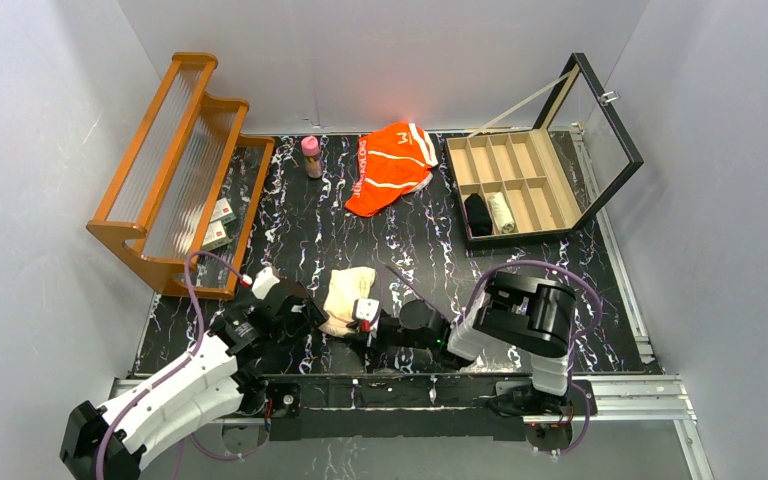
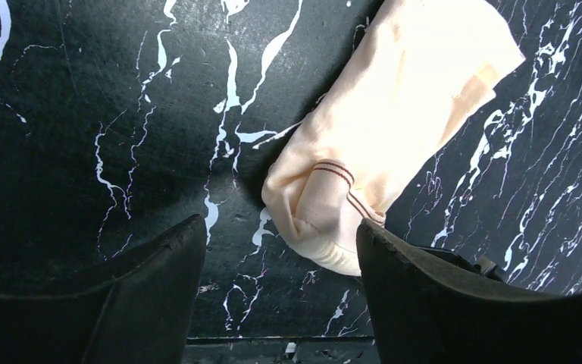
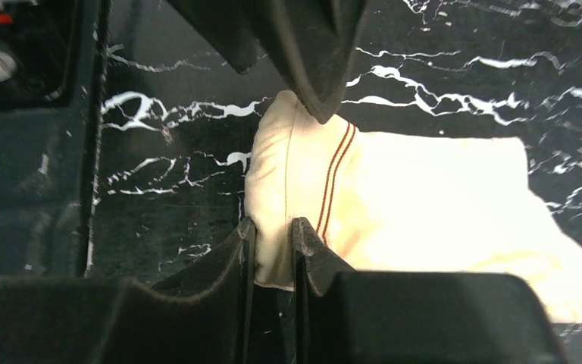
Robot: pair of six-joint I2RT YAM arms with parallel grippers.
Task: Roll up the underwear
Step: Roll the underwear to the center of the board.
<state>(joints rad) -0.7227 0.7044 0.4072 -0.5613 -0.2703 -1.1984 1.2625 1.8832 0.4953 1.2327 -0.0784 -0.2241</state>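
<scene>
A: Near edge first. Hands?

B: Right hand (image 3: 273,227) is narrowed to a slit, pinching the near hem of the beige underwear (image 3: 424,197) just beside its two brown stripes. Left hand (image 2: 280,227) is spread wide and holds nothing. Its right finger (image 2: 424,288) is at the same bunched end, but I cannot tell whether it touches.

A: Arm pose?

B: Both arms are low over the bench (image 1: 410,250). They angle inward from either side, the left wrist tipped down and the right nearly level, and meet at the cloth's near end.

A: Step in hand?

B: My judgement is the start of the roll on the beige piece. It lies as a folded strip running away from the bases, with only the near end gathered.

A: Next move needs?

B: Turn the pinched hem over toward the far end and keep it tight. The left hand is probably needed to steady the other side of the bunch, or the roll will skew.

A: Further back?

B: The orange underwear (image 1: 390,165) lies loose and unrolled at the far side, well apart, left of the open divided box (image 1: 525,234).
</scene>
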